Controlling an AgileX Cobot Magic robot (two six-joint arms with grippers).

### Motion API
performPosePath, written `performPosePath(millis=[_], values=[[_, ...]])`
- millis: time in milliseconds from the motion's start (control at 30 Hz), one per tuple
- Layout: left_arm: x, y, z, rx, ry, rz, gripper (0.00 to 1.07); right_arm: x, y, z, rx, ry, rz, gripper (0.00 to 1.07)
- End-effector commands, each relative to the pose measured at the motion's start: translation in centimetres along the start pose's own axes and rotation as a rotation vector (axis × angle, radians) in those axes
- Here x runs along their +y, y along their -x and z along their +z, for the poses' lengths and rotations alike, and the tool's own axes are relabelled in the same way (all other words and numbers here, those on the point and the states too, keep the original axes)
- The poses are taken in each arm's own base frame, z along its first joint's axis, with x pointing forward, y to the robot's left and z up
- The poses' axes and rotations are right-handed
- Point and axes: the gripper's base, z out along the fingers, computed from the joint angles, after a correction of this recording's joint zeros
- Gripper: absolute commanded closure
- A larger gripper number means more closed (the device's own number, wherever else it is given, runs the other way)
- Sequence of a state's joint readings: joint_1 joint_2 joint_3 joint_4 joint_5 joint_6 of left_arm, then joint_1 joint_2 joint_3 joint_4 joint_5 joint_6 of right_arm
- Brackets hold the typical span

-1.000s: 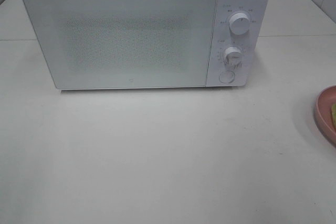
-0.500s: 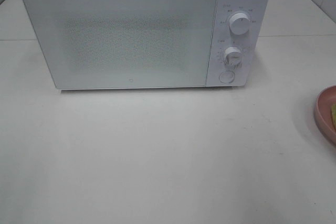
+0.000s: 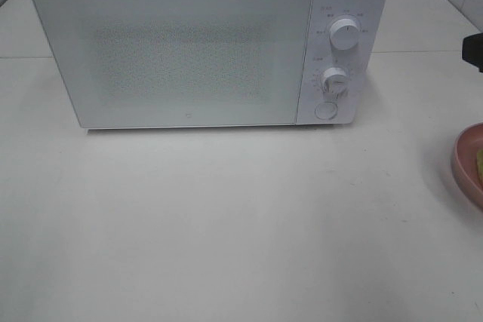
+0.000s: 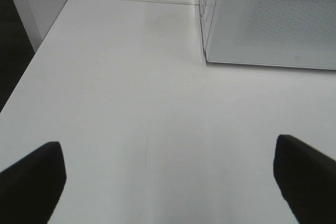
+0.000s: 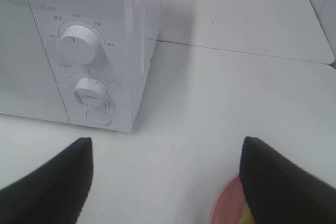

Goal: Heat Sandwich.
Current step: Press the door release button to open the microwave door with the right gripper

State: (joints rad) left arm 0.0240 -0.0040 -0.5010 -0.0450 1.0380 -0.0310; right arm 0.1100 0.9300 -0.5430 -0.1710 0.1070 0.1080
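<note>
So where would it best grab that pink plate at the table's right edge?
Probably take the pink plate by its raised rim, coming from the microwave side. The lip shows bare there, while the sandwich lies further in. One jaw over the lip, one under.

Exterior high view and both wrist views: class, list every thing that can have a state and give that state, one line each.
microwave: door shut
pink plate: on the table, right of the microwave, partly out of frame
sandwich: on the pink plate, outside the microwave, only a sliver in view
left gripper: open, empty
right gripper: open, empty, close to the pink plate
</note>
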Motion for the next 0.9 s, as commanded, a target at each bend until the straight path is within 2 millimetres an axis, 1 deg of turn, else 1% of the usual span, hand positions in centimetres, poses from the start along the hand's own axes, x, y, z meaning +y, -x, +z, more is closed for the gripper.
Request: performPosePath(millis=[33, 100, 167, 267, 300, 333, 433, 467, 533, 633, 733, 800, 900], values=[[0.0, -0.2, -0.3, -0.028, 0.002, -0.001, 0.05, 0.0, 0.5, 1.0, -0.045, 0.007, 0.011, 0.32], [0.0, -0.2, -0.3, -0.028, 0.002, -0.001, 0.05, 0.1, 0.5, 1.3, -0.052, 0.01, 0.01, 0.32], [0.0, -0.2, -0.3, -0.028, 0.002, -0.001, 0.05, 0.2, 0.5, 2.2, -0.054, 0.017, 0.01, 0.32], [0.0, -0.2, -0.3, -0.028, 0.002, -0.001, 0.05, 0.3, 0.4, 3.2, -0.063, 0.026, 0.007, 0.32], [0.0, -0.2, -0.3, -0.028, 0.002, -0.001, 0.05, 0.3, 0.4, 3.2, -0.063, 0.026, 0.007, 0.32], [0.0, -0.2, -0.3, -0.028, 0.002, -0.001, 0.05, 0.4, 0.4, 3.8, -0.07, 0.032, 0.006, 0.32], [0.0, -0.2, -0.3, -0.028, 0.002, -0.001, 0.05, 0.5, 0.3, 4.7, -0.08, 0.04, 0.003, 0.32], [0.0, -0.2, -0.3, -0.028, 0.002, -0.001, 0.05, 0.5, 0.3, 4.7, -0.08, 0.04, 0.003, 0.32], [0.0, -0.2, -0.3, -0.028, 0.002, -0.001, 0.05, 0.7, 0.0, 5.8, -0.081, 0.052, 0.002, 0.32], [0.0, -0.2, -0.3, -0.028, 0.002, -0.001, 0.05, 0.8, -0.4, 6.3, -0.091, 0.059, 0.005, 0.32], [0.0, -0.2, -0.3, -0.028, 0.002, -0.001, 0.05, 1.0, -1.7, 7.0, -0.122, 0.053, 0.044, 0.32], [0.0, -0.2, -0.3, -0.028, 0.002, -0.001, 0.05, 1.2, -2.1, 7.1, -0.13, 0.054, 0.041, 0.32], [0.0, -0.2, -0.3, -0.028, 0.002, -0.001, 0.05, 2.5, -3.2, 7.3, -0.149, 0.062, -0.014, 0.32]])
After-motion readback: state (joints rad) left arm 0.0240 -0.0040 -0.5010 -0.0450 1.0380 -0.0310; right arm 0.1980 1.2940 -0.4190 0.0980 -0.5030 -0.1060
